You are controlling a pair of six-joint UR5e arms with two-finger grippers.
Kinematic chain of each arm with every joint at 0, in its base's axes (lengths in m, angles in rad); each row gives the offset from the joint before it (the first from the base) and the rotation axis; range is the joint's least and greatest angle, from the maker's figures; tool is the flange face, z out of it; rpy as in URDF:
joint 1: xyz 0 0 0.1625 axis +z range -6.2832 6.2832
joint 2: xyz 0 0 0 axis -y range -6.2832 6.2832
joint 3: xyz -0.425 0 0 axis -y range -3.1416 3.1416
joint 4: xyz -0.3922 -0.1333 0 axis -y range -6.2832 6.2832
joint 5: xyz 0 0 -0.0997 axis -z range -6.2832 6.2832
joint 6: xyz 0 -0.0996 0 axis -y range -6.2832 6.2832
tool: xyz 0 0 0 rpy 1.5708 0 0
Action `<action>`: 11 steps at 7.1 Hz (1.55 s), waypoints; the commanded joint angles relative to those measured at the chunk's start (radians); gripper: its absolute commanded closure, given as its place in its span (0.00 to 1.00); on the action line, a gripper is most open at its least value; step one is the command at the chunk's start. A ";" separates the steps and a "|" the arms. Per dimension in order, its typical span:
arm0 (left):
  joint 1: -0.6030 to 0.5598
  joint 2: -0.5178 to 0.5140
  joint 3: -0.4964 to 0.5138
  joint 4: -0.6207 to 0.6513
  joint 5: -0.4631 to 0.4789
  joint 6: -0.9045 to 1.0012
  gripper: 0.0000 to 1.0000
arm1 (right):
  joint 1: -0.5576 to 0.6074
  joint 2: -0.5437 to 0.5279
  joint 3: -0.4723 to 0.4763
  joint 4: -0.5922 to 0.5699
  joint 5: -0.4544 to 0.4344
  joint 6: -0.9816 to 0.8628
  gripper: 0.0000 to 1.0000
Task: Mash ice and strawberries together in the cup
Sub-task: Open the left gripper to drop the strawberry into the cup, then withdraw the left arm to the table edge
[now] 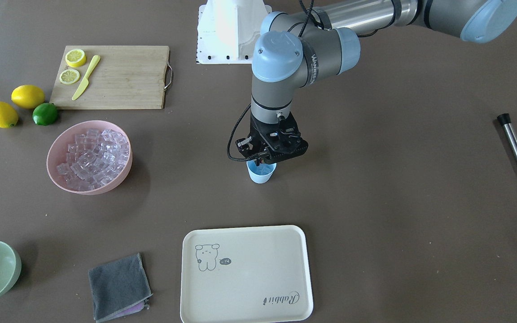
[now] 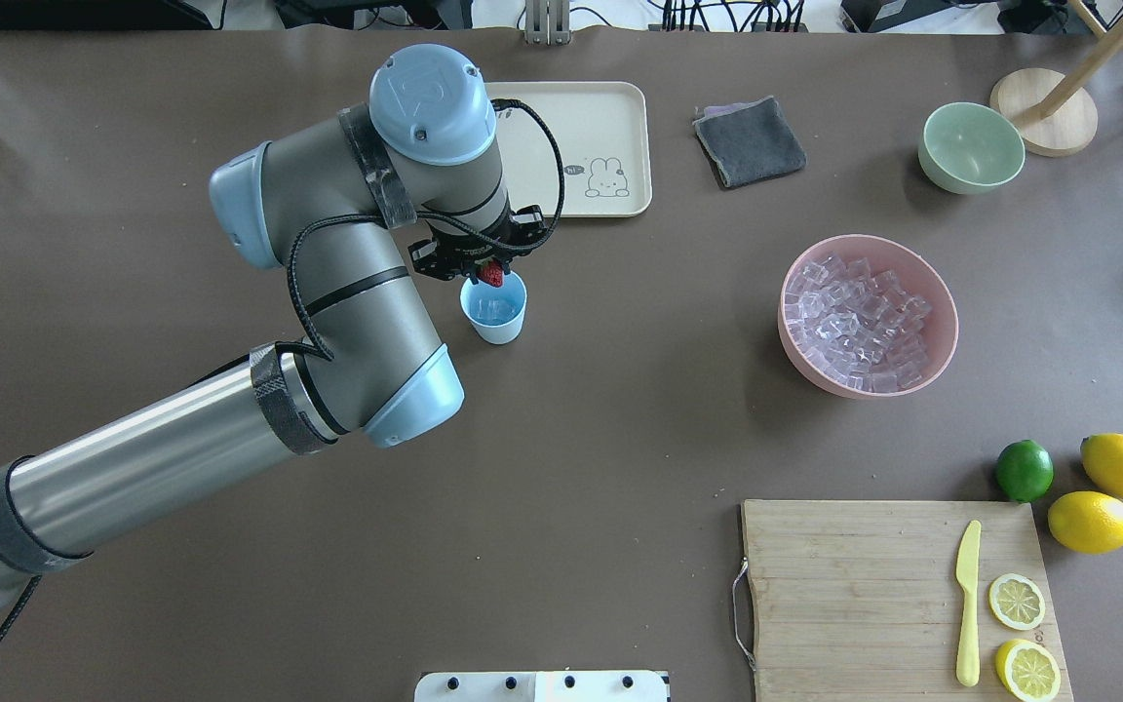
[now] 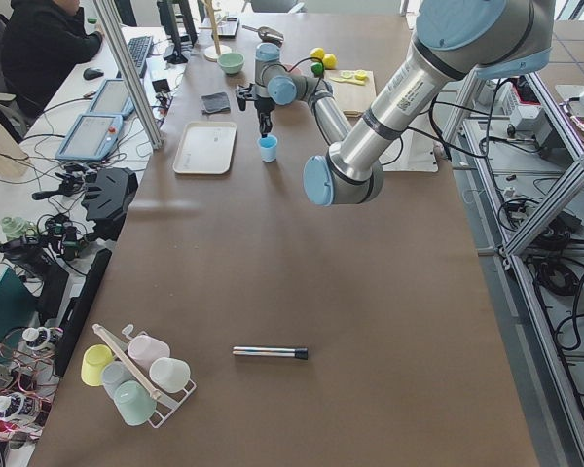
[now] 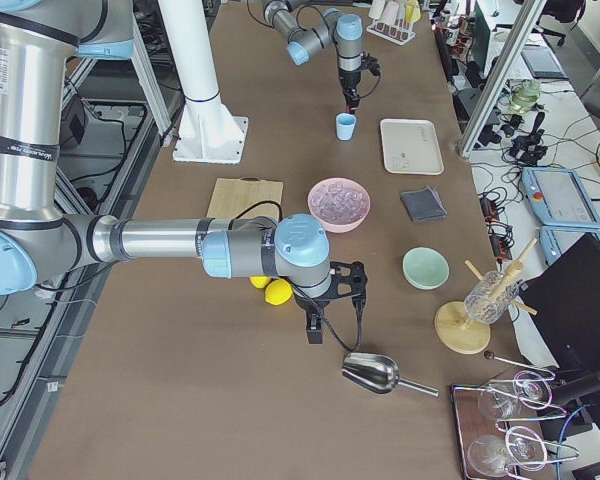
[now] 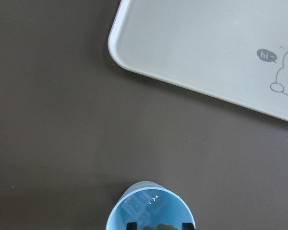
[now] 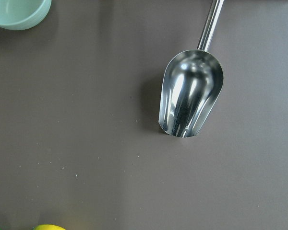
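Observation:
The pale-blue cup (image 2: 495,317) stands mid-table with a few clear ice cubes (image 5: 145,205) in it. My left gripper (image 2: 491,271) hangs just over the cup's far rim, shut on the red strawberry (image 2: 491,278). In the left wrist view, the berry's green leaf (image 5: 161,226) shows at the bottom edge between two dark fingertips (image 5: 131,225). Most of the ice (image 2: 859,320) fills a pink bowl (image 2: 942,356). My right gripper (image 4: 325,300) shows only in the exterior right view, near a steel scoop (image 6: 192,91); it is open.
A cream tray (image 2: 620,107) lies just beyond the cup. A grey cloth (image 2: 750,141) and a green bowl (image 2: 971,146) sit further right. A cutting board (image 2: 854,585) carries lemon halves and a yellow knife, beside lemons and a lime (image 2: 1024,470). A metal muddler (image 1: 514,146) lies far off.

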 commanded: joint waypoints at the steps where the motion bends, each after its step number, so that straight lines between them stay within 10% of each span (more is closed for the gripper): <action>1: 0.000 0.004 -0.006 0.001 0.001 -0.005 0.02 | 0.000 -0.001 0.002 0.000 0.001 -0.002 0.00; 3: -0.005 0.089 -0.097 0.004 -0.007 -0.002 0.02 | 0.000 0.001 0.003 0.000 0.001 -0.002 0.00; 6: -0.176 0.519 -0.314 -0.053 -0.121 0.279 0.02 | 0.000 0.004 0.003 0.000 0.001 -0.002 0.00; 8: -0.322 0.826 -0.259 -0.365 -0.173 0.538 0.02 | 0.000 -0.002 0.025 0.000 0.001 -0.002 0.00; 11: -0.593 0.935 0.064 -0.610 -0.315 0.947 0.02 | 0.000 -0.001 0.028 0.000 0.001 -0.002 0.00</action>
